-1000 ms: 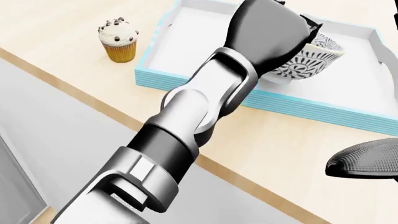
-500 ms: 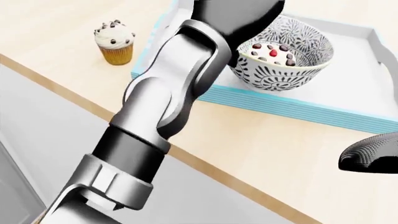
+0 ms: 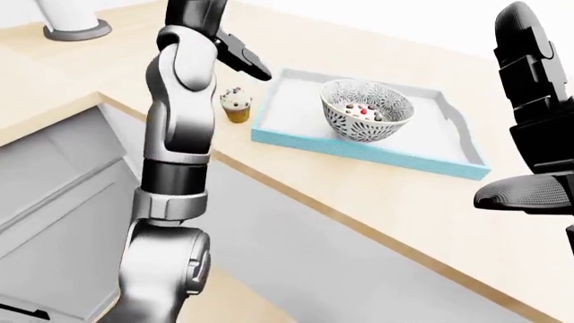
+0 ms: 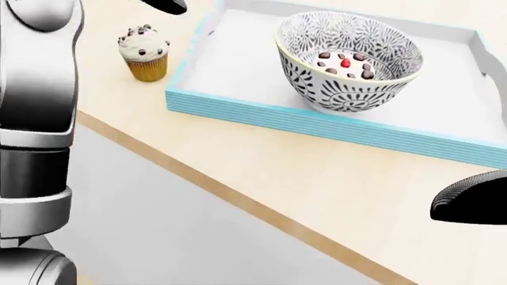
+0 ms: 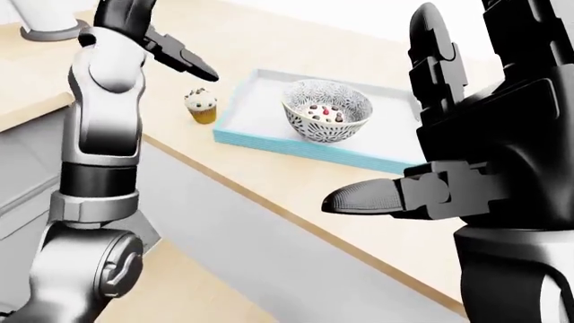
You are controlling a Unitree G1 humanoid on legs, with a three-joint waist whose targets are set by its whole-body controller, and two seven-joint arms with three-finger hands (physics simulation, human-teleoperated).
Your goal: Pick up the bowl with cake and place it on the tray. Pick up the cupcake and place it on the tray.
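Observation:
The patterned bowl with cake (image 4: 349, 62) stands upright inside the white tray with a light-blue rim (image 4: 317, 122). The cupcake (image 4: 144, 53), chocolate chips on white frosting, stands on the wooden counter just left of the tray, apart from it. My left hand (image 5: 184, 57) is open and empty, raised above the cupcake, its dark fingers pointing toward the tray. My right hand (image 5: 422, 128) is open and empty, held up at the right of the view, well clear of the tray; its thumb (image 4: 471, 205) shows in the head view.
The wooden counter (image 4: 301, 184) has an edge running diagonally from upper left to lower right, with grey cabinet fronts (image 3: 296, 256) below. A grey round base (image 3: 76, 28) stands on the counter at the top left of the left-eye view.
My left arm has swung left and up, off the bowl, and the hand has left it. The bowl now stands uncovered on the tray. The right thumb has barely moved.

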